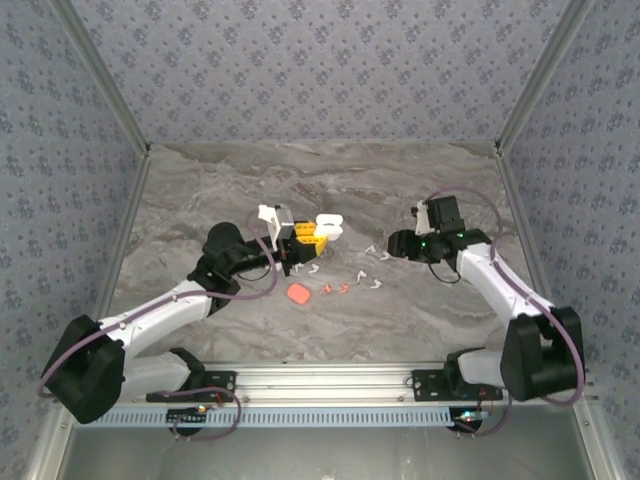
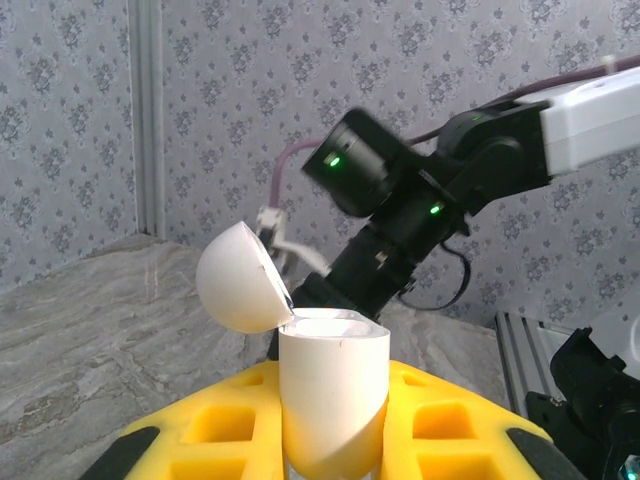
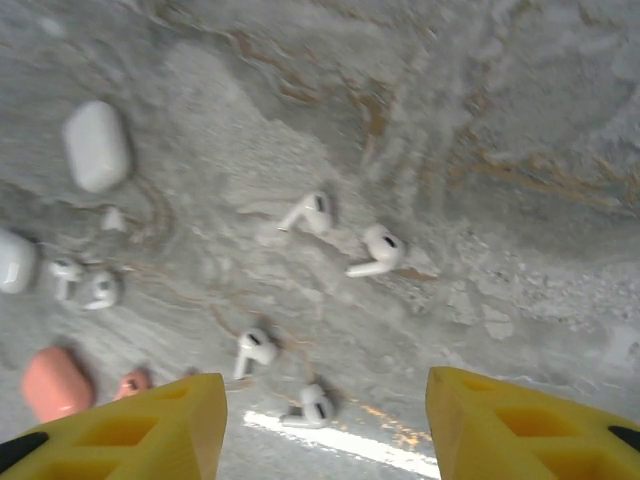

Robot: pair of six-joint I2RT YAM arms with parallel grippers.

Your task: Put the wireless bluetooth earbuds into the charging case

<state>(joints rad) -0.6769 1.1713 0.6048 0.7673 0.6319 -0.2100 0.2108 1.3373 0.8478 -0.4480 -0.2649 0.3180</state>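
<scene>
Left gripper (image 2: 335,445): the jaws are closed on the white charging case (image 2: 333,385), which stands upright between the yellow fingers (image 2: 225,425). The lid (image 2: 240,280) is swung open to the left on its hinge. The inside of the case can be partly seen from this angle. In the top view this gripper (image 1: 303,243) holds the case near the middle of the table (image 1: 200,190).

Right gripper (image 3: 322,430): the jaws are spread wide, with nothing between them. It hangs above loose earbuds. In the top view it (image 1: 392,246) sits to the right of the held case, apart from it.

White earbuds (image 3: 375,250): all lie loose on the marble table.
- Two lie close together, not touching, farther from the right gripper.
- Two more (image 3: 252,350) lie nearer its fingers.
- A further pair (image 3: 82,283) lies at the left of the right wrist view.

Salmon-red earbuds (image 1: 335,288): both lie just right of the salmon-red case (image 1: 298,293), in front of the left gripper.

A closed white case (image 3: 95,145) lies on the table beyond the earbuds
</scene>
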